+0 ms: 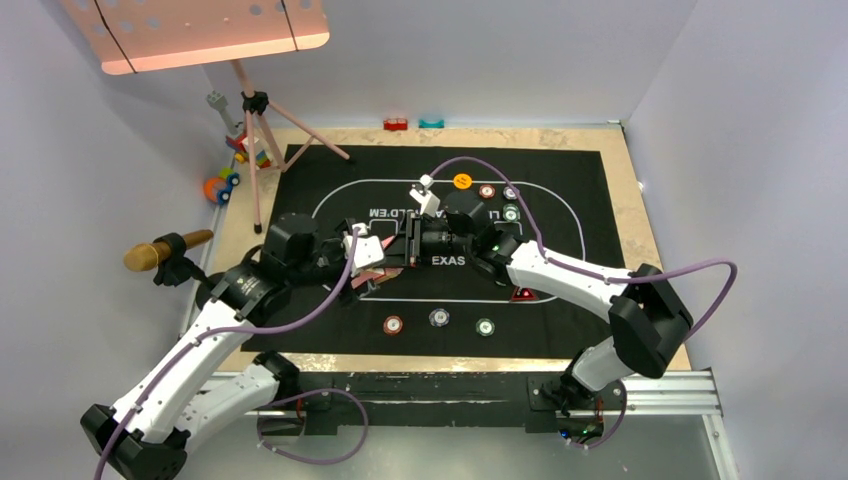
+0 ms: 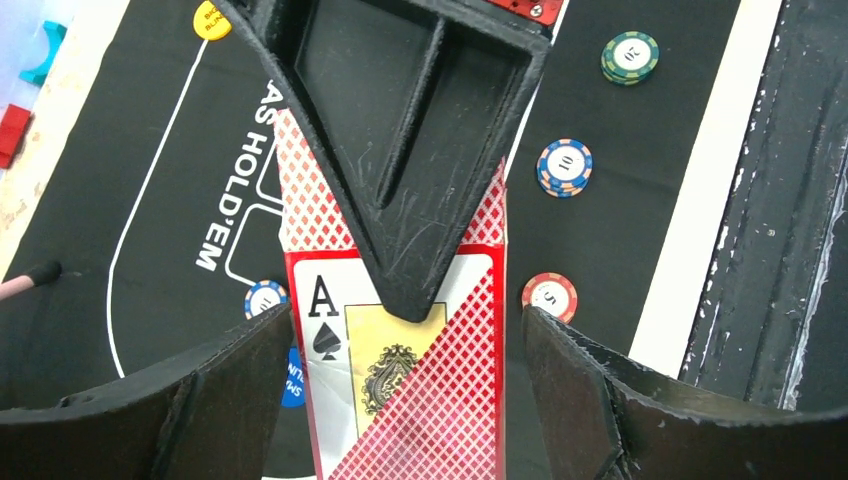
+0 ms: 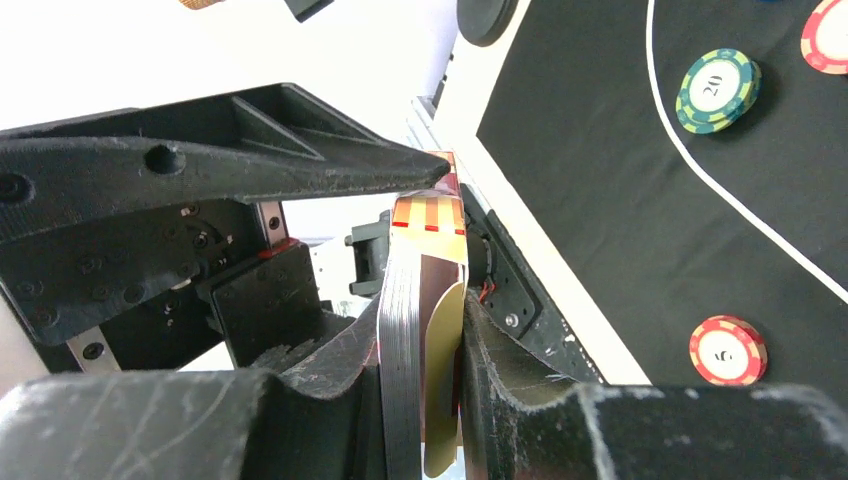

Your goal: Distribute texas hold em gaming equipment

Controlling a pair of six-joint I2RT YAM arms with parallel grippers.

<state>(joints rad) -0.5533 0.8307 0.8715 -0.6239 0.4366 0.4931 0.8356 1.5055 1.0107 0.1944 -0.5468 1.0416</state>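
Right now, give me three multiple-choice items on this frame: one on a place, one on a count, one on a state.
1. Where is the orange button?
A. far side of the mat
B. near edge of the mat
C. off the mat

2. How many chip stacks form the near row?
A. two
B. three
C. five

3. The right gripper is:
A. open and empty
B. shut on a chip
C. shut on the deck of cards

Answers:
1 A, it lies beside the far chips.
2 B, the top view shows three in the near row.
3 C, its fingers clamp the deck in the right wrist view.
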